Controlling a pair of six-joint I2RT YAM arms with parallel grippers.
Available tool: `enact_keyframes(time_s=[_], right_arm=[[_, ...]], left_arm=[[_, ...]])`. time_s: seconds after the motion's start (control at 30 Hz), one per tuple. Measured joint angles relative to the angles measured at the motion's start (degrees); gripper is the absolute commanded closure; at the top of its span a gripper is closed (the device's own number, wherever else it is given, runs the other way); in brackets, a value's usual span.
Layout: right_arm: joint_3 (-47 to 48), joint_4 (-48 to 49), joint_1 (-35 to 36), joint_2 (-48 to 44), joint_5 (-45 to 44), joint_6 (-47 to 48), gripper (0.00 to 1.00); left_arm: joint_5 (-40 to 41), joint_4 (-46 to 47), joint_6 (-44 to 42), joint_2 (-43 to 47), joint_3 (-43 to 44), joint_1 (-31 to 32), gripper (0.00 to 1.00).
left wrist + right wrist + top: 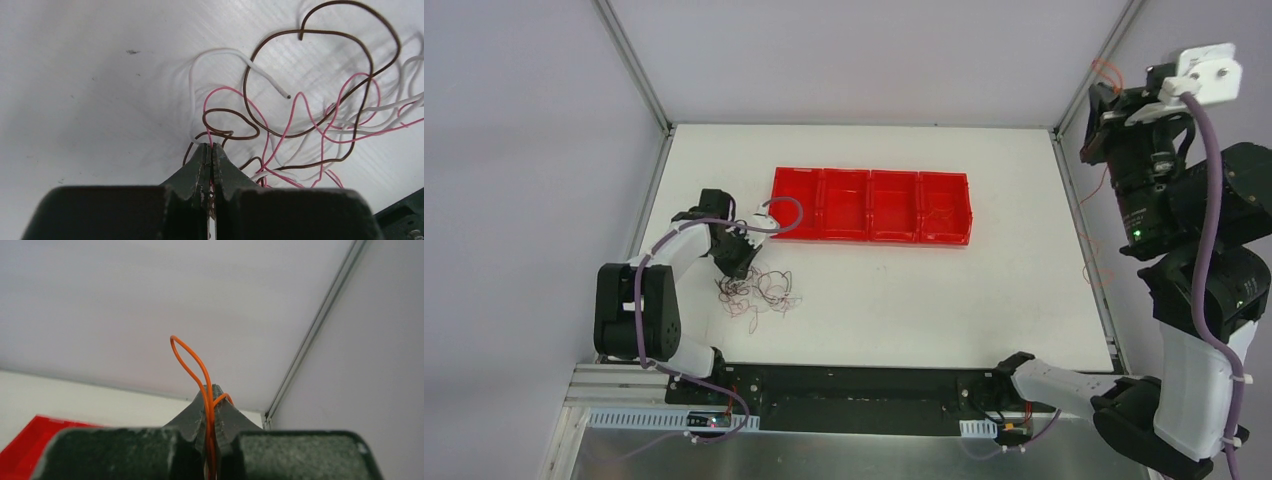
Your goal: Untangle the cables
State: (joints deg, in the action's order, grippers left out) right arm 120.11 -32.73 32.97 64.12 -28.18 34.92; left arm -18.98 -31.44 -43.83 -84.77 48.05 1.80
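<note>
**Top external view.**
- White table top [1024, 300].
- Red plastic four-compartment tray [871, 238] lies at mid-table.
- Tangle of thin brown, pink and white wire cables [759, 292] lies on the table near the tray's left end, toward the near edge.
- Left gripper [744, 266] is low at the tangle's upper left edge. Its jaw state is not legible from here.
- Right gripper [1108, 92] is raised high beyond the table's right rim. A thin orange wire cable [1107, 70] sits at its tip, and a strand trails down beside the table edge.

**Left wrist view.**
- Left gripper [211, 150] has its jaws pressed together. They pinch strands at the near edge of the tangle [320, 125], and a pink strand runs down between the fingers.
- The brown loops, pink curves and white lengths spread to the right across the table top [90, 100]. One white cut end points free.

**Right wrist view.**
- Right gripper [212, 392] is clamped together on the orange wire [192, 362], which stands above the fingertips in a narrow upright loop.
- A corner of the red tray [20, 447] shows at lower left.
</note>
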Motion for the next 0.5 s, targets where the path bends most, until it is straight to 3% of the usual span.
enact_keyframes(time_s=[0.23, 0.5], right_arm=[[-7.45, -8.0, -0.02, -2.14, 8.94, -6.19, 1.0], [-5.16, -14.75, -0.11, 1.68, 24.44, -14.82, 1.0]], left_arm=[[-4.57, -1.86, 2.69, 0.46, 3.34, 0.0, 1.0], [-11.41, -4.39, 10.95, 6.75, 5.62, 0.0, 0.53]])
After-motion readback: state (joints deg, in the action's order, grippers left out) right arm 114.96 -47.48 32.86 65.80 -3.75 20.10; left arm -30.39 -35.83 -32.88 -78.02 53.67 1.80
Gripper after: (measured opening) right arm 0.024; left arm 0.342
